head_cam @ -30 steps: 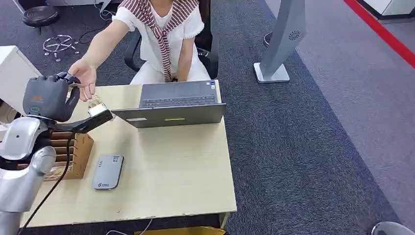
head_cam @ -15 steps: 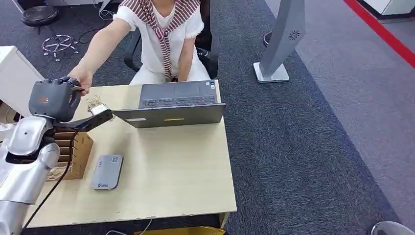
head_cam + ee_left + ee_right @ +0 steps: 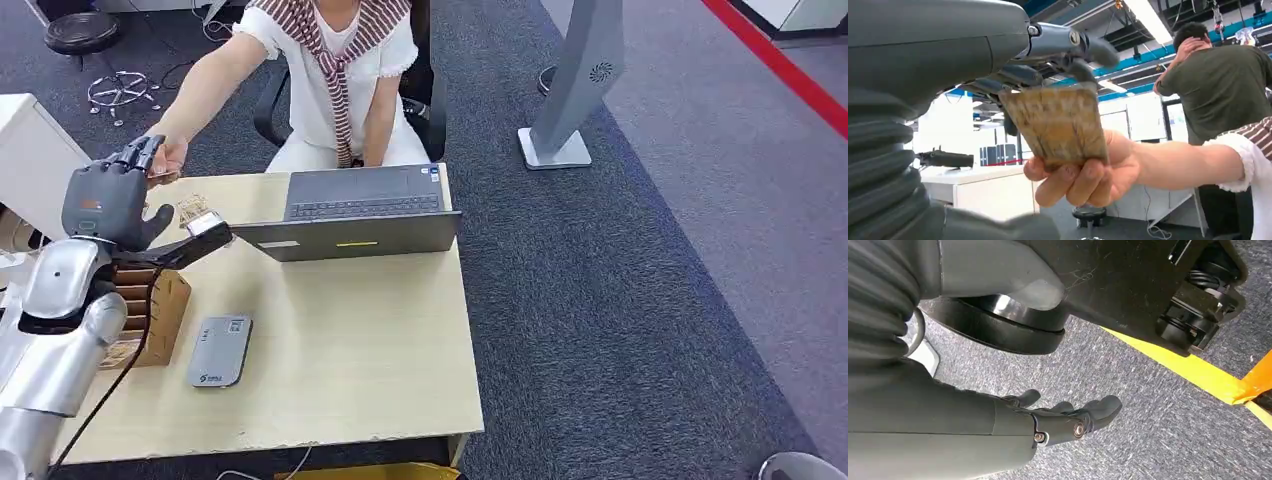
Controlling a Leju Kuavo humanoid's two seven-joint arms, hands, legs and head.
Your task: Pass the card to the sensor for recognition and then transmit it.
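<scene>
- The handover at the upper left of the head view looks nearly done: the left hand (image 3: 112, 195) has let go, the person's hand (image 3: 168, 158) has the card, and what remains is to draw straight back.
- The card (image 3: 1058, 127) sits at the fingers (image 3: 1068, 47), pinched below by the person; the robot's fingers no longer grip it.
- The right hand (image 3: 1068, 422) hangs with nothing in it, fingers loosely spread, low in its wrist view.
- The grey reader (image 3: 220, 351) lies lower left on the table (image 3: 370, 340).
</scene>
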